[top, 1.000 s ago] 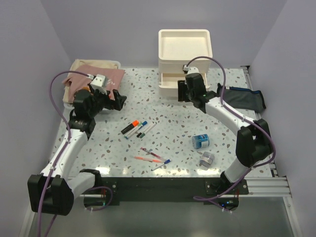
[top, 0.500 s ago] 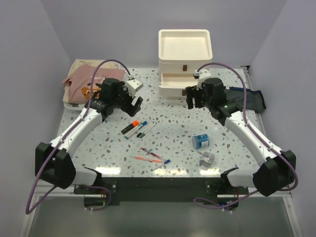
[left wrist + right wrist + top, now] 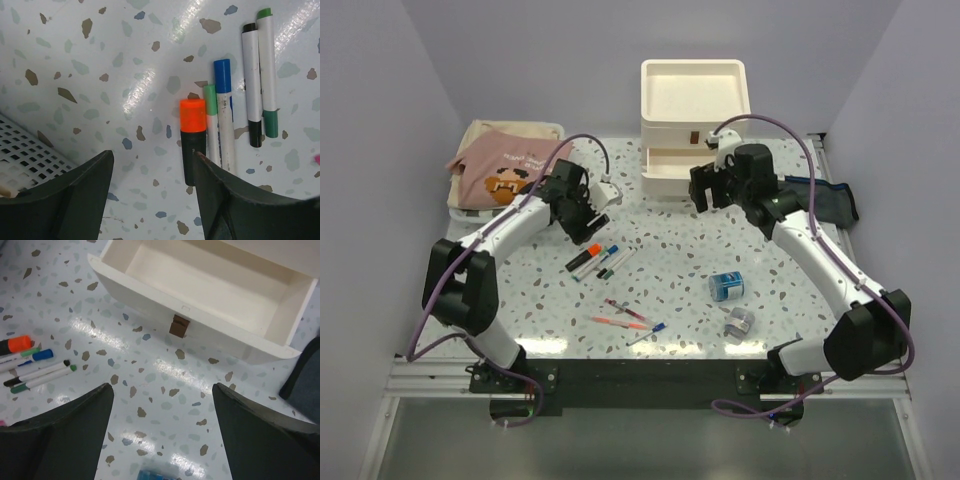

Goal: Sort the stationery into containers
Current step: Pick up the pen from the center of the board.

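The cream-white drawer unit (image 3: 693, 110) stands at the back, with its lower drawer (image 3: 210, 295) pulled open and empty. The navy pouch (image 3: 820, 200) lies to its right. Orange (image 3: 193, 140), pale-green (image 3: 212, 125), blue (image 3: 225, 110), black (image 3: 251, 85) and green (image 3: 269, 75) markers lie side by side mid-table (image 3: 595, 258). Thin pens (image 3: 625, 318) lie nearer the front. A blue roll (image 3: 726, 286) and a grey roll (image 3: 739, 322) sit at the front right. My left gripper (image 3: 152, 200) is open and empty, just above the orange marker's dark end. My right gripper (image 3: 162, 430) is open and empty in front of the open drawer.
A pink cloth (image 3: 505, 170) lies over a white mesh basket (image 3: 25, 150) at the back left, close to my left arm. Lilac walls close in the table on three sides. The drawer's brown handle (image 3: 179, 326) juts toward my right gripper.
My left arm has swung from over the pink cloth rightward and forward to the markers. My right gripper has backed off a little from the open drawer.
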Controlling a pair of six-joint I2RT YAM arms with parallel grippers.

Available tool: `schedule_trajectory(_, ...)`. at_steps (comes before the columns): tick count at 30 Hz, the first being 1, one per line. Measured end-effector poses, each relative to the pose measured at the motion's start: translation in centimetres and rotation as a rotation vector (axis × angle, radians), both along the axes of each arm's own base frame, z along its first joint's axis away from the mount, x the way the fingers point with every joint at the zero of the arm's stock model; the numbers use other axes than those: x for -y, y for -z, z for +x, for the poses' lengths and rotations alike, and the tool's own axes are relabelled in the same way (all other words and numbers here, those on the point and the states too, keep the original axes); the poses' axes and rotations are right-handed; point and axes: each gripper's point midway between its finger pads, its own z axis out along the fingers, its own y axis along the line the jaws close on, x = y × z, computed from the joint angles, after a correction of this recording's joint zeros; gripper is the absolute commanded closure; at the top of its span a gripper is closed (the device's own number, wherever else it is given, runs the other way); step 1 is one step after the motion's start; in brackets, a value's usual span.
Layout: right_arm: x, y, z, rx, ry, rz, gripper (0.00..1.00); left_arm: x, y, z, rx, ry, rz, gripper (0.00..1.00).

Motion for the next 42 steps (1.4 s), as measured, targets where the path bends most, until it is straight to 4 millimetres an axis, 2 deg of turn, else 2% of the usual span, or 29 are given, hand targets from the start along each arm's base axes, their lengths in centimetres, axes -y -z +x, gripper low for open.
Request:
schedule_trajectory(5, 1.1, -0.9, 1.3, 0.027, 0.029, 0.014, 0.16, -0.4, 1.5, -0.1, -0.036, -0.005, 0.031, 0.3)
schedule_trajectory(13, 0.2, -1.6, 2.1, 0.067, 0.012, 0.066, 0.17, -1.2, 2.3, -0.1, -0.037, -0.008, 0.082, 0.29)
schedule_trajectory(20, -0.1, 0.0, 2.7, 0.035, 0.0, 0.053, 0.17, -1.7, 3.4, -0.9, -0.062, -0.008, 0.103, 0.29)
schedule_trajectory(30, 0.0, -0.3, 2.7, 0.046, -0.001, 0.049, 0.17, -1.5, 5.0, -0.9, -0.093, 0.001, 0.115, 0.27)
schedule_trajectory(42, 0.4, -0.8, 2.9, 0.062, 0.007, 0.055, 0.16, -0.4, 5.0, -1.3, -0.094, 0.031, 0.118, 0.27)
